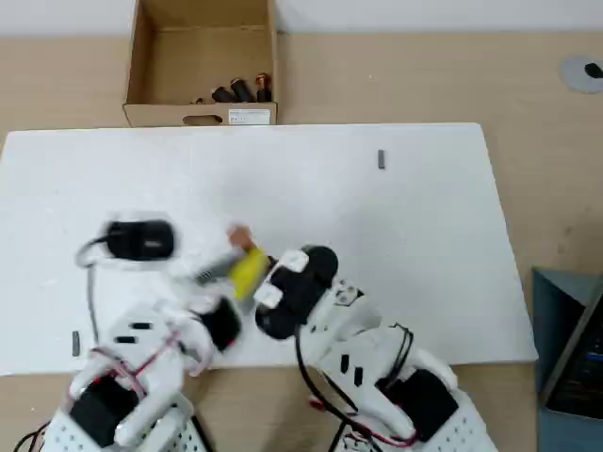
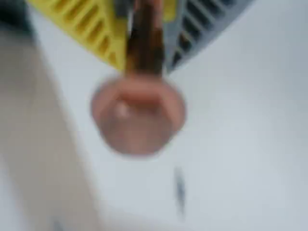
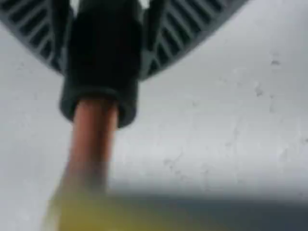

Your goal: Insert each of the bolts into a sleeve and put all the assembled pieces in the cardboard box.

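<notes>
Bolt (image 2: 138,113) and sleeve (image 3: 98,72) were joined at the mouth, low over the near half of the white sheet (image 1: 424,235) spread on the table (image 1: 546,188). The copper shank had its tip inside the black sleeve, but a good stretch of bare shank showed between the sleeve and the broad head, so I'd have called that insertion begun, not seated. Left hand (image 2: 144,50), one yellow finger and one grey, was clamped on the shank just behind the head. Right hand (image 3: 103,45) was clamped on the sleeve, a grey finger on either side. At the far edge, the cardboard box (image 1: 141,66) already had a little cluster of finished pieces (image 1: 240,91) lying against its near wall: dark sleeves with copper ends, too small to count for sure. Out on the sheet a small dark piece (image 1: 381,159) lay alone toward the far right, well apart from both arms, and a second dark piece (image 1: 75,343) lay at the near left edge; bolt or sleeve, I couldn't tell. My reckoning: several banked in the box, one in the hands to be pushed home and carried over, and perhaps one more pairing to come from those two strays.
</notes>
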You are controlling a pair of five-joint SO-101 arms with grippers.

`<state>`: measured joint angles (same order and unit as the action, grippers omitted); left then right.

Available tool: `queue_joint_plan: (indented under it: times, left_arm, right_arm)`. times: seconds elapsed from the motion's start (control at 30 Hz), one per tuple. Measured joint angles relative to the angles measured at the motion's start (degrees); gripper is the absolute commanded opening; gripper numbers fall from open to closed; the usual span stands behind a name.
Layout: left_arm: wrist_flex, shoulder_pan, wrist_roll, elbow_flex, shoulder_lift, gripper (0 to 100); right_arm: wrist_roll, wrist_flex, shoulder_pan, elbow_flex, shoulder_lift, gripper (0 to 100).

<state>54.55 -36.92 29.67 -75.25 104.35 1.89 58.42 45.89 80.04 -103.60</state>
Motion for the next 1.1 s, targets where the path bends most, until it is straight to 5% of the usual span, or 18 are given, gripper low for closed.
queue_joint_plan:
  times: [0.37, 0.57, 0.97, 1.1]
  left_arm:
    - [7.3, -3.87, -2.81, 2.64, 0.26, 1]
    - [8.79, -4.75, -2.46, 2.99, 0.0, 22]
    - [18.9, 0.35, -4.22, 12.57, 0.09, 21]
    - [19.69, 5.71, -7.03, 16.18, 0.09, 6]
  right_arm:
    - [0.09, 0.18, 0.53, 0.09, 0.09, 0.9]
    - [0.0, -0.09, -0.09, 0.0, 0.09, 0.9]
    - [0.0, -0.09, 0.09, -0.09, 0.09, 0.9]
    - [0.0, -0.09, 0.09, -0.35, 0.09, 0.9]
